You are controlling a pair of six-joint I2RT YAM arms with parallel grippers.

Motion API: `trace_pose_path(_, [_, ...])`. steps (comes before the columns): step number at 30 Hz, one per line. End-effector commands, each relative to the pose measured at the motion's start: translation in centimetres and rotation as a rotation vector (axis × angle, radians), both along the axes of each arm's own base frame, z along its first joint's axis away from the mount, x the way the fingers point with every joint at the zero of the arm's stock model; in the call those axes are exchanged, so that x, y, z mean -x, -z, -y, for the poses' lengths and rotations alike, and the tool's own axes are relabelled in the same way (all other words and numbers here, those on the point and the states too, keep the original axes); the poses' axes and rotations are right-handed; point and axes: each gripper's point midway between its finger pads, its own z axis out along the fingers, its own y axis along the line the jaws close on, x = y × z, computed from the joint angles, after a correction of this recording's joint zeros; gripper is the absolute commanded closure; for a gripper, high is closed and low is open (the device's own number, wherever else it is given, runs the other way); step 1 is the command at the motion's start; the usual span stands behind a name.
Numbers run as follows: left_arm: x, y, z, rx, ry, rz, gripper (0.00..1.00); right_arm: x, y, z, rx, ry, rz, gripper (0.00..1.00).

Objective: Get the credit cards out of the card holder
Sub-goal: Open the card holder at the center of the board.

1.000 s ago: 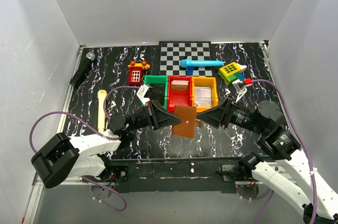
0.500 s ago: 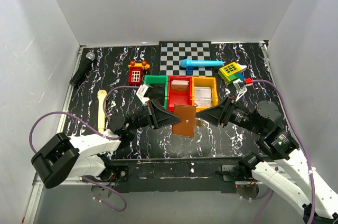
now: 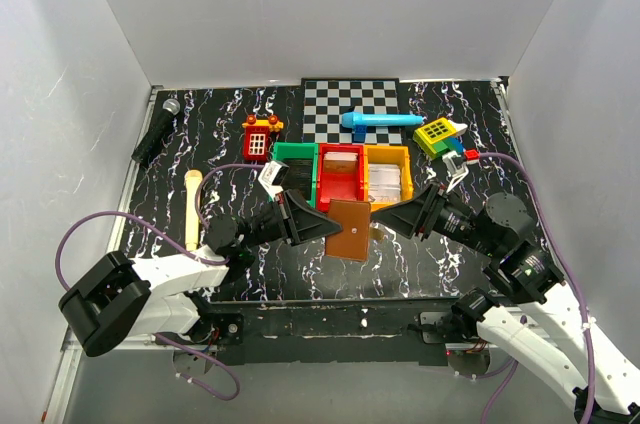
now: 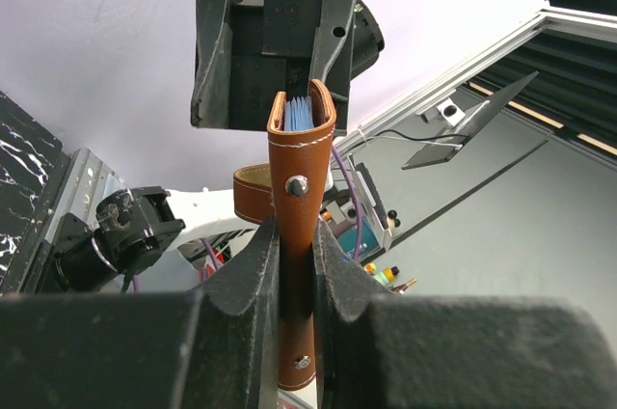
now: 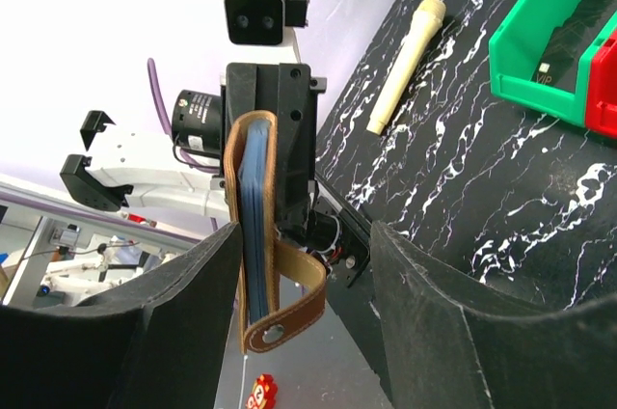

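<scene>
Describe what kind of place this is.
Likely a lab robot cell: white walls box in a black marbled table, toy bins sit on it, two arms are bolted at its near edge.

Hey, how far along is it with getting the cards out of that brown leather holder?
Not done yet: the brown leather card holder is held off the table and its snap strap hangs undone. In hand: the left gripper clamps the holder while the open right gripper faces it. Left: the blue-edged cards all sit inside; none is out.
</scene>
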Motion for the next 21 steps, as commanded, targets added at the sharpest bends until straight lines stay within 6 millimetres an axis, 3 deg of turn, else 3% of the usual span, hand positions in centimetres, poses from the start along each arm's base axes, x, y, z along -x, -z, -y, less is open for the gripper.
trace_pose_path(1, [2.3, -3.8, -2.1, 0.164, 0.005, 0.165, 1.00, -0.3, -1.7, 0.1, -0.051, 0.020, 0.055, 0.35])
trace_pose_path(21, [2.5, -4.2, -2.4, 0.173, 0.002, 0.178, 1.00, -0.6, -0.7, 0.2, -0.032, 0.040, 0.023, 0.34])
